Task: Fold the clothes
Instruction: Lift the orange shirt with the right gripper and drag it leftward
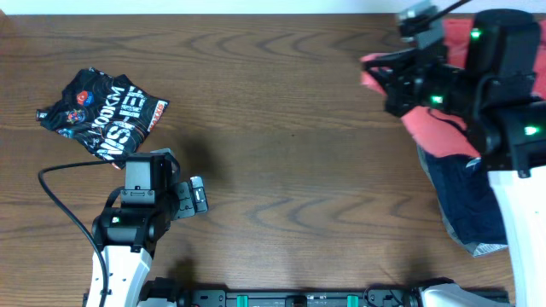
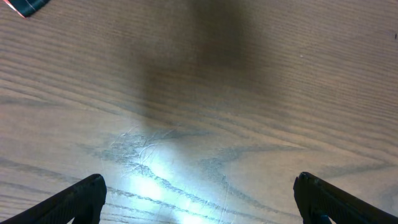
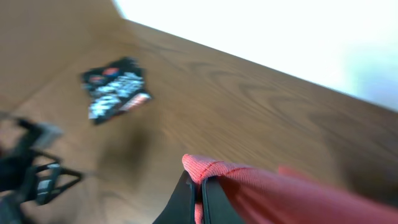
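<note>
right pincer (image 3: 199,190) pinches the coral-red t-shirt (image 3: 280,196) while left pincer (image 2: 199,193) gapes.

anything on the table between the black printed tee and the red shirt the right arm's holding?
Nothing. Only bare wood table lies between the black tee and the red shirt, clearest in the overhead view.

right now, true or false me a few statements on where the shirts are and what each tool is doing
1. The right tool is shut on the coral-red shirt. True.
2. The left tool grips the black printed shirt. False: it is open over bare table, holding nothing.
3. The black printed shirt lies on the table's left side. True.
4. The navy clothes lie next to the black printed shirt. False: they are at the right side, by the coral-red shirt.
</note>
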You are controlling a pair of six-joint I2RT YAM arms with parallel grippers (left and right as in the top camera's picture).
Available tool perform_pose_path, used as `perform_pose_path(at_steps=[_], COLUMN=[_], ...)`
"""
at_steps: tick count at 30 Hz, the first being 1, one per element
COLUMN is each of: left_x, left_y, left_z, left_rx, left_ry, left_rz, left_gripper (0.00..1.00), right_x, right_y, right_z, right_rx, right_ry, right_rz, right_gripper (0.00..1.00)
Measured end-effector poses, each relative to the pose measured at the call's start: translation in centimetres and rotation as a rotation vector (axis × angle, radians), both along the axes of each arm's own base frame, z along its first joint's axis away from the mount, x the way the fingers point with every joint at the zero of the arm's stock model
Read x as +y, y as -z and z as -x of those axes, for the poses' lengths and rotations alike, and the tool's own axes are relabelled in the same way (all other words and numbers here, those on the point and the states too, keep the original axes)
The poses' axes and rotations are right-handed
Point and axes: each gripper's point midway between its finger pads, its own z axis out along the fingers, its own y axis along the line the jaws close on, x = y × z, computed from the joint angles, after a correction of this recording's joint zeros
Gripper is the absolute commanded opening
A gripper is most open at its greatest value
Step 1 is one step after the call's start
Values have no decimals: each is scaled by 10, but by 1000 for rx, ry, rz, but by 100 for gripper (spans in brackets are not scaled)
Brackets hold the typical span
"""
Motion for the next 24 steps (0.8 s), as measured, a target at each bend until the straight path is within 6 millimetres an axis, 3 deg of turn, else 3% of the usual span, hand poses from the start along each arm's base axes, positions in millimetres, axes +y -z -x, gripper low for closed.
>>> perform_pose_path(at_steps=[6,10,14,22,24], left_x=[0,0,0,0,0], left_y=[0,0,0,0,0], left_z=[0,0,0,0,0], left_rx=[0,0,0,1,1], left_ry=[0,0,0,-2,-11], left_rz=[0,0,0,1,6], left_gripper=[98,98,98,98,98], right_x=[66,96,114,146,150], right_y=[-10,-4,23,103,121], right_z=[33,54,57,33,28], right_rx=[-40,-18,50,228,266], right_ry=[-220,-311,-315,-284,-281], right_rz=[-39,-27,43,166,188], right_gripper=[1,1,1,1,10])
